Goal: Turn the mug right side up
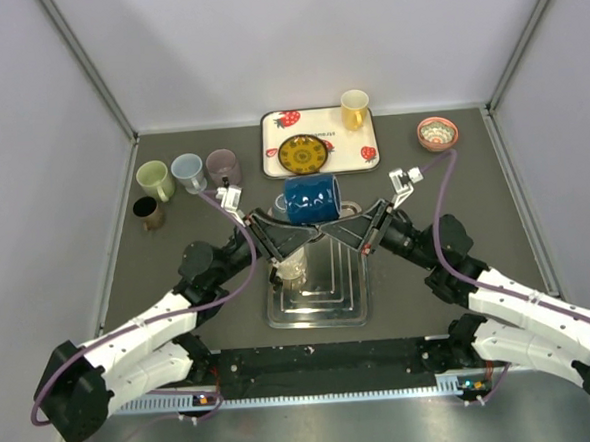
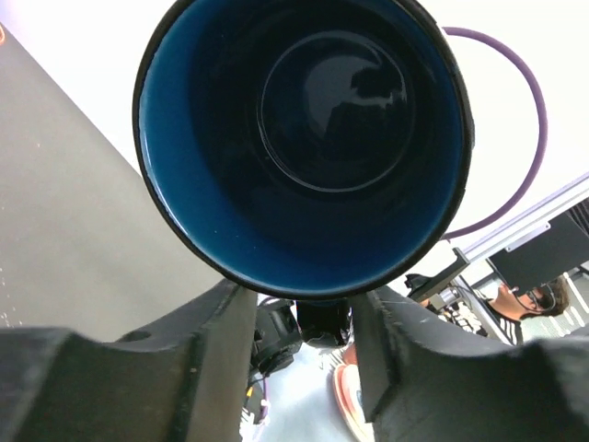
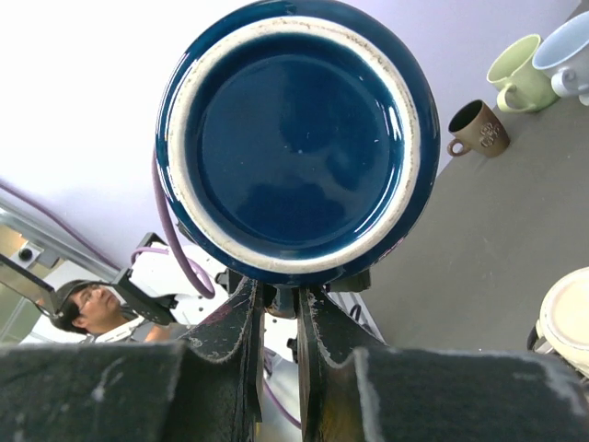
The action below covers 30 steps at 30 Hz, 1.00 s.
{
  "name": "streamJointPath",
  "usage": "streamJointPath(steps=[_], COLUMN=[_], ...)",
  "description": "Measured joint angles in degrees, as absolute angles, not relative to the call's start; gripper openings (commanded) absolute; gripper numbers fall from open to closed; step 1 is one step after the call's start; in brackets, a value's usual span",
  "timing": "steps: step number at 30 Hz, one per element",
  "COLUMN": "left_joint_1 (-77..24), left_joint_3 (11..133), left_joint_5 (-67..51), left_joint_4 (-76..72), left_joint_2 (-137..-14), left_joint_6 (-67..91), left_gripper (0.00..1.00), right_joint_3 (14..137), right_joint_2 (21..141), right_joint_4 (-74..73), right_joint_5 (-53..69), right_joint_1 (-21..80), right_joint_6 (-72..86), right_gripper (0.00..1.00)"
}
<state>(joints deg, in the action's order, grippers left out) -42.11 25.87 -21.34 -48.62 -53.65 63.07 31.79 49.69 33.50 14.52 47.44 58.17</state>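
Grey counter [image 1: 390,140], white walls: the blue mug [image 1: 312,199] hangs sideways above the middle, over a metal tray [image 1: 321,315]. The right claw [image 3: 281,299] pinches shut beneath it, seemingly on the handle. The left claw [image 2: 304,304] stands part open under the rim, gripping nothing. Glazed ceramic is probably heavy, slick and breakable, so the handle is best.
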Motion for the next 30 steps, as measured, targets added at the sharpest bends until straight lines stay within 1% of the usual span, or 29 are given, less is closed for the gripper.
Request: streamJointPath(steps=[2,3,9,11,13,14,15,22,27,30], left_joint_1=[-42.1,-42.1,-42.3,-42.3,-42.3,-42.3,-42.3,-42.2,-42.3,-42.4], left_joint_3=[26.2,26.5,27.2,27.2,27.2,27.2,27.2,27.6,28.4,28.4], left_joint_5=[-21.3,-21.2,-20.4,-20.0,-19.7,-19.6,-19.6,-20.4,-20.9,-20.4], left_joint_4=[-48.8,-49.0,-49.5,-49.8,-50.1,-50.3,-50.5,-54.2,-51.8,-49.4], left_joint_2=[-53.8,-53.8,-54.1,-54.5,-54.8,-55.0,-55.2,-57.8,-57.3,-56.2], left_joint_6=[63.4,63.6,65.2,66.1,66.9,67.4,67.7,70.1,69.0,67.6], left_gripper=[0.39,0.35,0.33,0.3,0.22,0.07,0.0,0.0,0.0,0.0], right_joint_3=[31.8,31.8,31.8,31.8,31.8,31.8,31.8,31.8,32.1,32.6], right_joint_2=[49.7,49.7,50.1,50.1,50.1,50.1,50.1,49.3,48.2,47.9], right_joint_4=[34.3,34.6,35.7,35.6,35.5,35.5,35.4,34.7,32.4,30.2], right_joint_5=[14.5,14.5,14.6,14.6,14.6,14.6,14.6,14.2,14.2,14.3], right_joint_1=[47.4,47.4,47.1,47.1,47.0,47.0,47.0,46.5,46.4,46.4], right_joint_6=[58.2,58.0,56.7,55.9,55.1,54.8,54.5,52.8,51.8,51.3], right_gripper=[0.0,0.0,0.0,0.0,0.0,0.0,0.0,0.0,0.01,0.09])
